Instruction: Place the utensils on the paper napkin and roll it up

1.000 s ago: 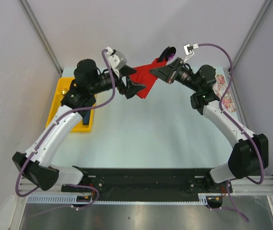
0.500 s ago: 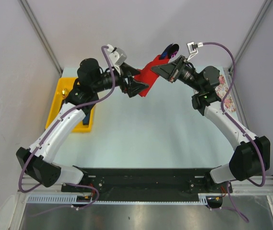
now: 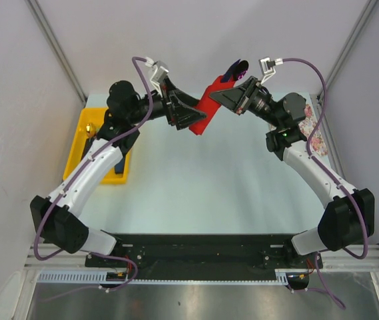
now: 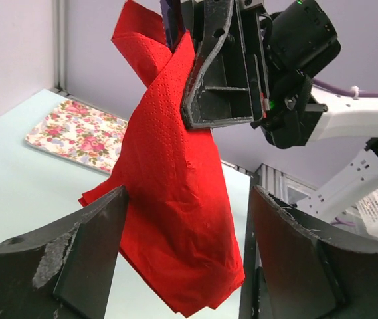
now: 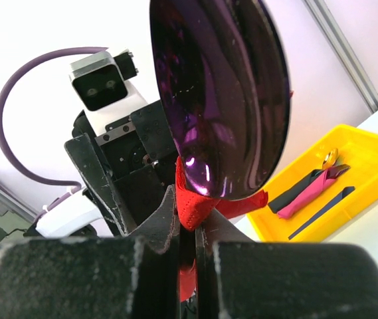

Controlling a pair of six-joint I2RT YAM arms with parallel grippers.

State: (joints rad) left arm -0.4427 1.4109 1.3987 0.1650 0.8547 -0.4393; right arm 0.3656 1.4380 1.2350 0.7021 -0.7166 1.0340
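Note:
The red paper napkin (image 3: 206, 107) hangs in the air over the table's far side, wrapped loosely round a dark purple spoon (image 3: 234, 69) whose bowl sticks out of its top. My right gripper (image 3: 222, 99) is shut on the napkin's upper part; in the right wrist view its jaws (image 5: 192, 219) pinch red paper just below the spoon bowl (image 5: 222, 93). My left gripper (image 4: 187, 196) is open, its fingers (image 4: 82, 259) either side of the napkin's (image 4: 175, 199) hanging lower end, with gaps on both sides. More utensils (image 5: 308, 193), pink and black, lie in the yellow tray (image 5: 368, 159).
The yellow tray (image 3: 86, 143) sits at the table's left edge under my left arm. A white flowered sheet (image 3: 312, 137) lies at the right edge, also visible in the left wrist view as the flowered sheet (image 4: 82, 133). Grey walls enclose the table.
My left gripper has turned almost in place; its open fingers straddle the napkin's lower end. The right gripper lifted the napkin bundle slightly, then held still.

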